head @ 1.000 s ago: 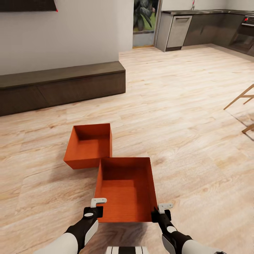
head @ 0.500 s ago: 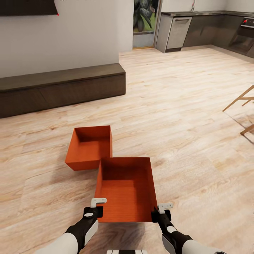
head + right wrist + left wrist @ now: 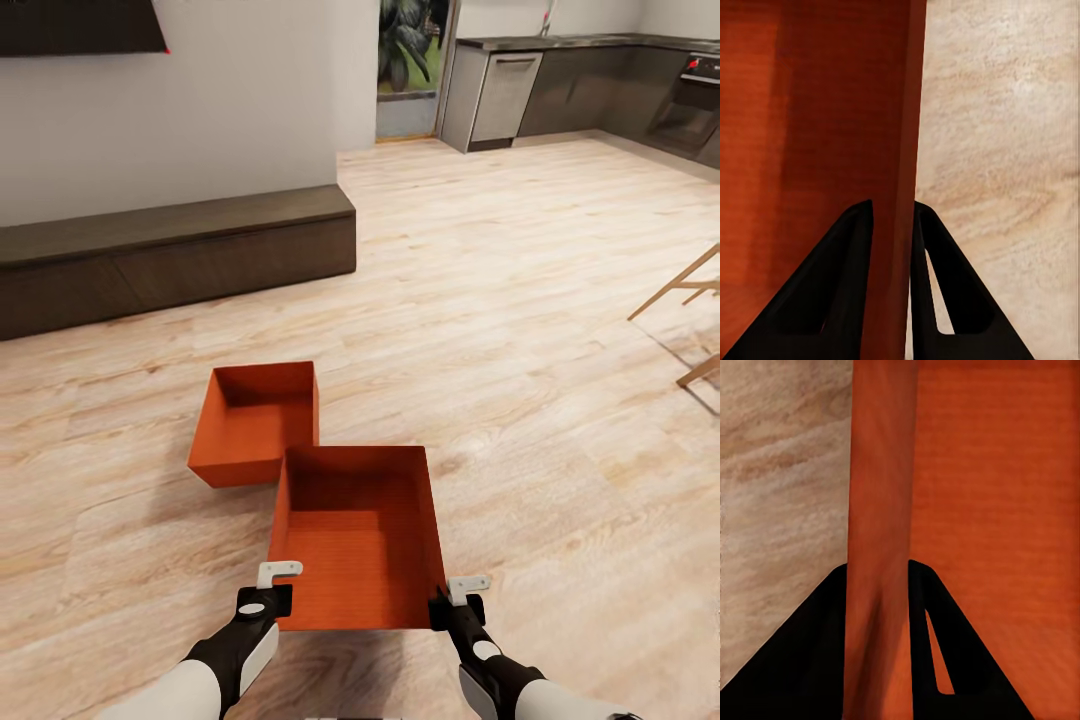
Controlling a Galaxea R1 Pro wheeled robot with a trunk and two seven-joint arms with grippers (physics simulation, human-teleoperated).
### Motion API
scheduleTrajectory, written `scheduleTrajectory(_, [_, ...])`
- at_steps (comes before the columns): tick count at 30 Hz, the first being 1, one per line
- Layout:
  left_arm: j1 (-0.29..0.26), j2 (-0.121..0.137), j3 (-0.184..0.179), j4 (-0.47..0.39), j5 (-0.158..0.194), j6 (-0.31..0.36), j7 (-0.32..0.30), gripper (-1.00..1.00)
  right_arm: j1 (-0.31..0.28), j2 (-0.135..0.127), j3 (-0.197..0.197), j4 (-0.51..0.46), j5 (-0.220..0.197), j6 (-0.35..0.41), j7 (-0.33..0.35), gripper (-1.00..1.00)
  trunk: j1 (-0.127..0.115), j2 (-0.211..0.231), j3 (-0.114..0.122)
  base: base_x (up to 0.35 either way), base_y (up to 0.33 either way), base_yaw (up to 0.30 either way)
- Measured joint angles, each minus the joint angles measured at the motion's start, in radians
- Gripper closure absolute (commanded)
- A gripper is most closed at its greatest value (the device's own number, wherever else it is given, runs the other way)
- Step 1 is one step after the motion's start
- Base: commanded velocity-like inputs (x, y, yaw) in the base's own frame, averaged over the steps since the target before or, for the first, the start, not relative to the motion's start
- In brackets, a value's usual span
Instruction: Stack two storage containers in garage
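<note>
Held bin [image 3: 355,540] empty; 2nd bin [image 3: 255,420] — empty.

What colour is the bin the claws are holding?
Orange-red, inside and out; the held bin shows best in the head view.

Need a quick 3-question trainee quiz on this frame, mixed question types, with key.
1. True or false: the left tool and the right tool are each closed on a side wall of the near storage container.
2. What kind of floor is the far storage container resting on?
3. Multiple choice. The long low dark-brown cabinet stands: A) against the white wall, beyond the containers; B) between the two containers; C) next to the dishwasher.

Key: 1. True, each wrist view shows a wall between the fingers. 2. Light wood planks, so not the garage. 3. A.
</note>
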Motion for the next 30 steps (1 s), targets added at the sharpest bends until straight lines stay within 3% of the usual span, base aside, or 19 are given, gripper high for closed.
scheduleTrajectory(6, [0.000, 0.000, 0.000, 0.000, 0.000, 0.000, 0.000, 1.00, 0.000, 0.000, 0.002, 0.000, -0.003, 0.000, 0.000, 1.00, -0.023, 0.042, 0.019, 0.000, 0.000, 0.000])
scheduleTrajectory(8, [-0.001, 0.001, 0.000, -0.001, -0.004, 0.000, 0.000, 1.00, -0.001, 0.003, 0.021, 0.003, -0.028, -0.005, -0.003, 1.00, -0.031, 0.056, 0.025, 0.000, 0.000, 0.000])
scheduleTrajectory(30, [0.000, 0.001, -0.001, -0.002, -0.002, 0.000, 0.000, 1.00, -0.001, 0.002, 0.017, 0.003, -0.022, -0.005, -0.002, 1.00, -0.115, 0.210, 0.094, 0.000, 0.000, 0.000])
